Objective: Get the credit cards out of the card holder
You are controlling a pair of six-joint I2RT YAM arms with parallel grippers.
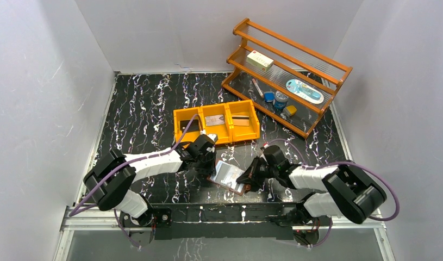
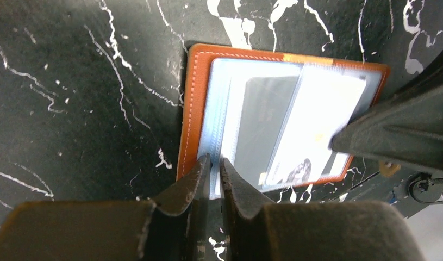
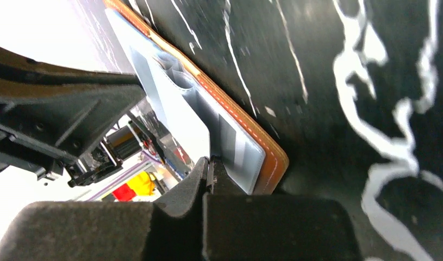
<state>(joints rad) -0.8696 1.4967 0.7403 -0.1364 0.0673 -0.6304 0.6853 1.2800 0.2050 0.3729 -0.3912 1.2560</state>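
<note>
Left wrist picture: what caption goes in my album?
Left claw pinching the edge of the open card holder, grey card inside.

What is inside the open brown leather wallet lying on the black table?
Clear plastic sleeves holding a dark grey card and a shiny pale card. Anything tucked beneath those two cards is covered.
</note>
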